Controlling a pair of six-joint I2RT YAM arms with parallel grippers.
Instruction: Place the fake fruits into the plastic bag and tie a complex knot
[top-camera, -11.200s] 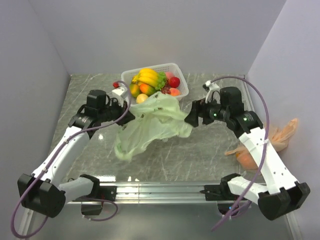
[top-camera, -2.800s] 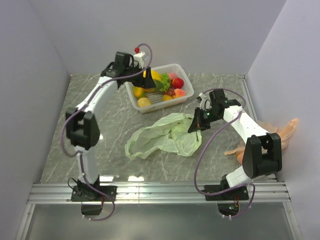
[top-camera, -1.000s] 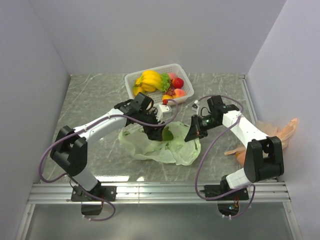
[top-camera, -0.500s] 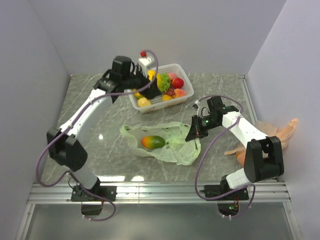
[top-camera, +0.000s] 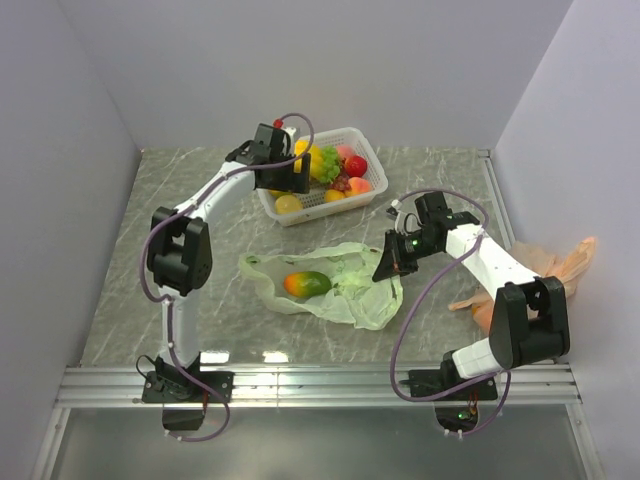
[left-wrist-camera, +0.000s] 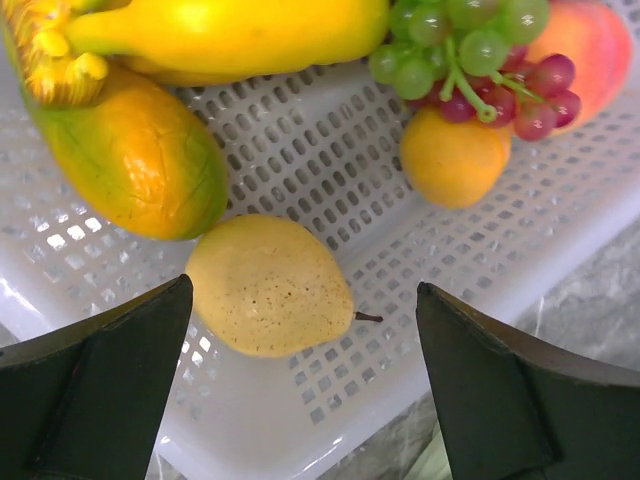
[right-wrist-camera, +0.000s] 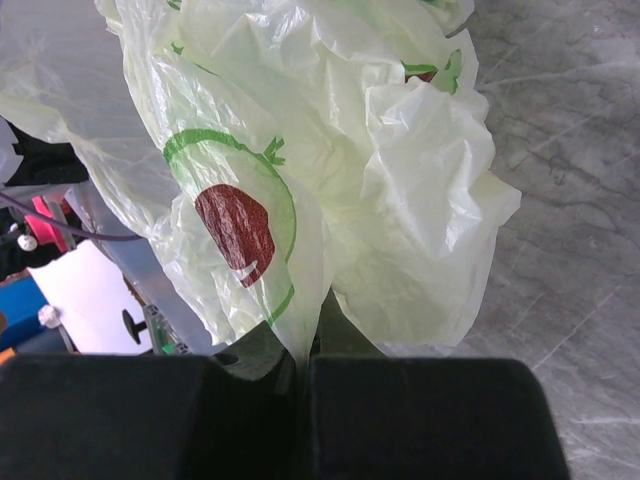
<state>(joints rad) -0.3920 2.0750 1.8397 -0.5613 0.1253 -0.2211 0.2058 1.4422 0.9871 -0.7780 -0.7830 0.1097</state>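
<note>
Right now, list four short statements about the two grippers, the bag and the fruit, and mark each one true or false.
1. The left gripper is open above a yellow fruit in the basket. True.
2. The right gripper is open and clear of the green bag. False: it is shut on the bag's edge.
3. A mango lies on the spread-out green bag, apart from the basket. True.
4. The grapes are in the green bag. False: they sit in the basket beside the other fruit.
</note>
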